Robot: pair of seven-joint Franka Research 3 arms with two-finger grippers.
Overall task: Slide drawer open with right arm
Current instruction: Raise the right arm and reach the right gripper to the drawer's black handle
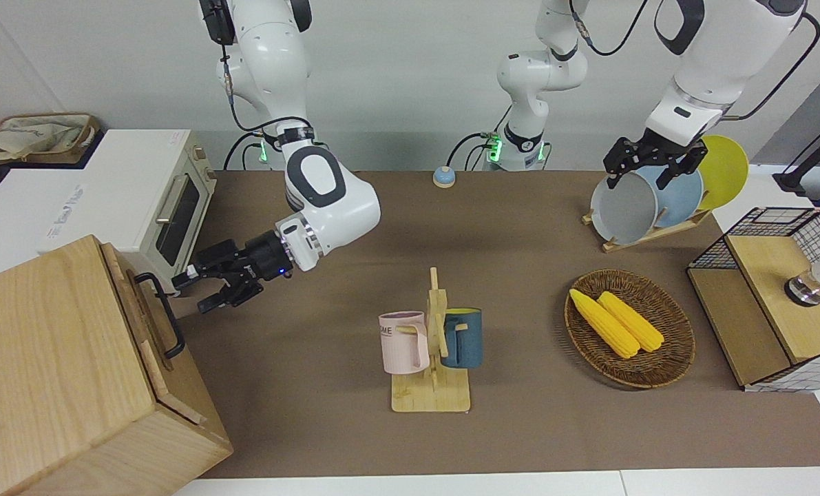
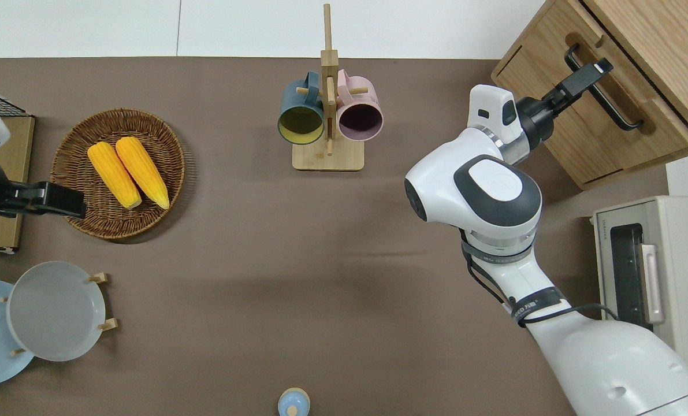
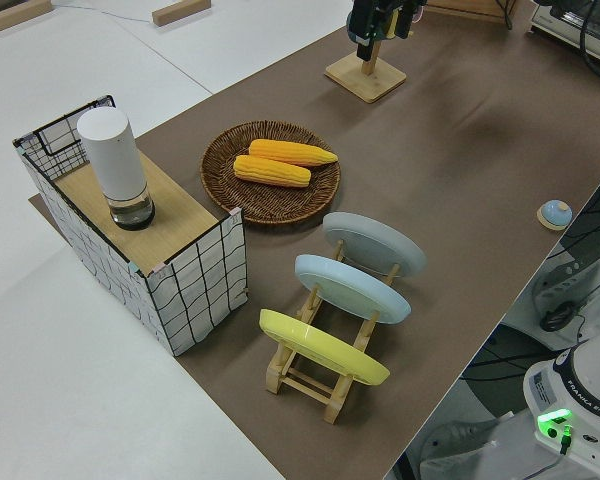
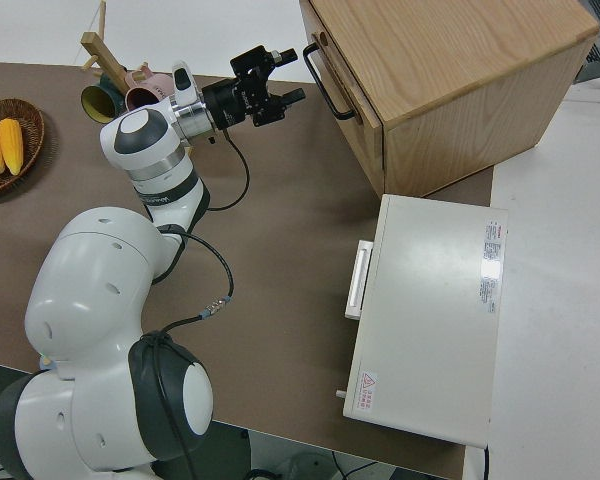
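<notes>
The drawer (image 2: 606, 124) is a pale-wood front with a black bar handle (image 2: 615, 104), set in the big wooden cabinet (image 2: 661, 40) at the right arm's end of the table. Its front lies against the cabinet. My right gripper (image 1: 193, 291) is open and points at the handle's half farther from the robots. In the right side view the right gripper (image 4: 290, 77) has its fingertips (image 4: 292, 97) just short of the handle (image 4: 330, 85), with nothing between them. From above, one finger overlaps the bar. My left arm is parked, its left gripper (image 1: 647, 169) open.
A white toaster oven (image 1: 169, 207) stands beside the cabinet, nearer to the robots. At mid-table a mug rack (image 1: 432, 344) holds two mugs. A basket (image 1: 678, 344) with corn, a plate rack (image 1: 647, 234) and a wire-grid cabinet (image 1: 774, 296) are toward the left arm's end.
</notes>
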